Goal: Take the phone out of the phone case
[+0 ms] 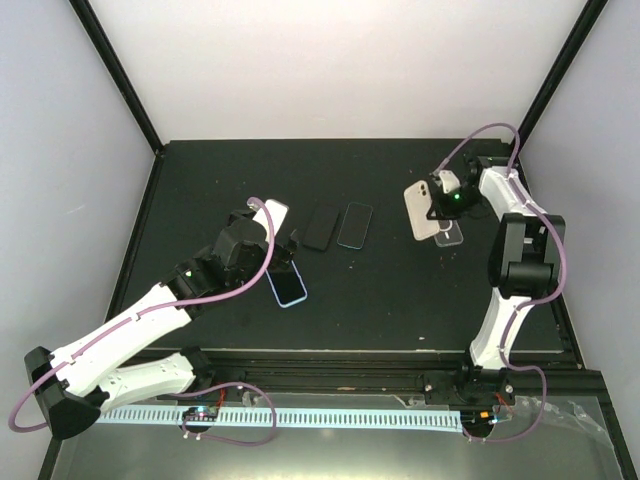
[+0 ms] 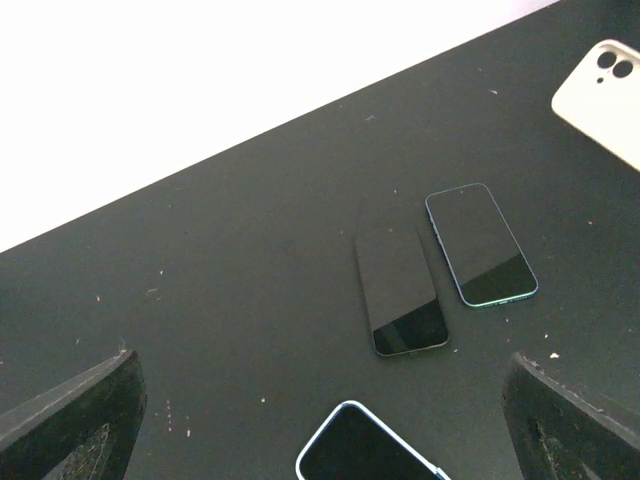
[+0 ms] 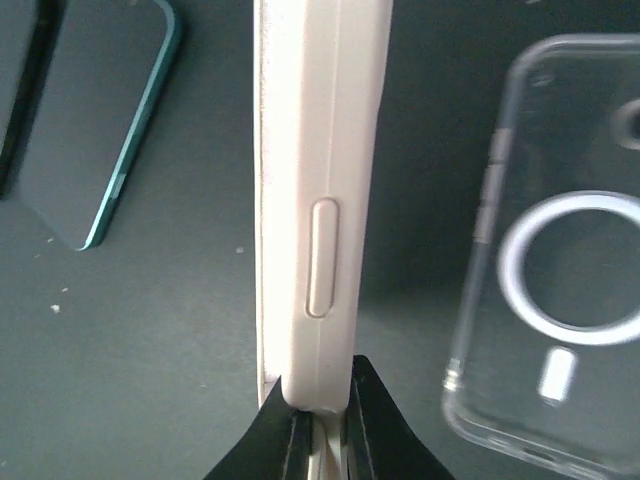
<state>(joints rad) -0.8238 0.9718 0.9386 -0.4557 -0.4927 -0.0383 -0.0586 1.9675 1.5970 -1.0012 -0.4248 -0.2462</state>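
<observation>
Phone case (image 3: 322,200), smooth, cream, round-edged

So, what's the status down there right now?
Left fingers open, empty, above the blue phone. Right fingers shut on cream phone case, gripped at one end. Clear case lies beside it.

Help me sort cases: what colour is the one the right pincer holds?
The phone case is cream, clearest in right wrist view.

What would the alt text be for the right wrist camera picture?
The right gripper pinches the end of a cream phone case, seen edge-on with its side button facing the camera. On the dark table beyond lie a clear case with a white ring, to the right, and a teal-edged phone, upper left.
</observation>
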